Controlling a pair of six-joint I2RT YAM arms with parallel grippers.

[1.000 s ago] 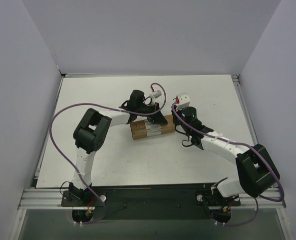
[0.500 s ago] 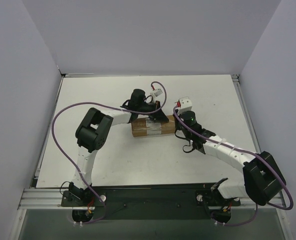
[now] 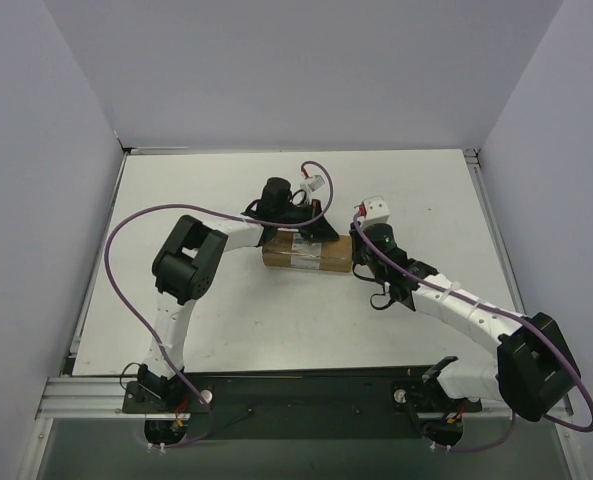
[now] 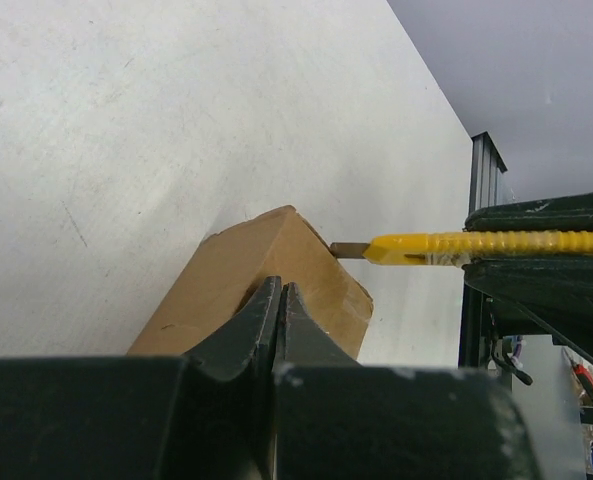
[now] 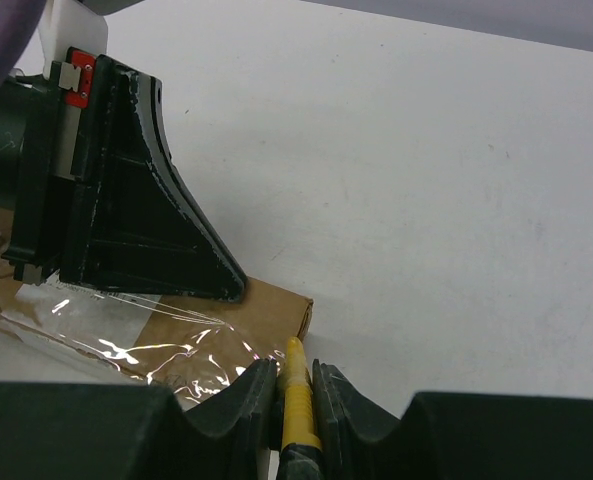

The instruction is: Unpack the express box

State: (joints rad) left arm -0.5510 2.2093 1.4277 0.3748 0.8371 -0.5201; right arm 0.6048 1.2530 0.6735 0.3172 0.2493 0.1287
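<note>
The express box [image 3: 306, 253], a small brown carton with a white label under clear tape, lies on the table at mid-table. My left gripper [image 3: 321, 231] is shut and empty, its fingers [image 4: 276, 320] pressing down on the box's top [image 4: 266, 265]. My right gripper [image 3: 359, 262] is shut on a yellow utility knife [image 5: 296, 392]. The knife [image 4: 476, 246] lies level with its blade tip at the box's right end. In the right wrist view the knife tip sits at the box's corner [image 5: 276, 310], with the left gripper's fingers [image 5: 146, 220] on the box behind it.
White table [image 3: 226, 320] enclosed by pale walls on the left, back and right. A black frame post [image 4: 481, 250] stands at the table's edge. Purple cables loop over both arms.
The box has turned from tilted to level. My right gripper with the knife has moved a little right and nearer, staying at the box's right end. My left gripper stays on the box.
</note>
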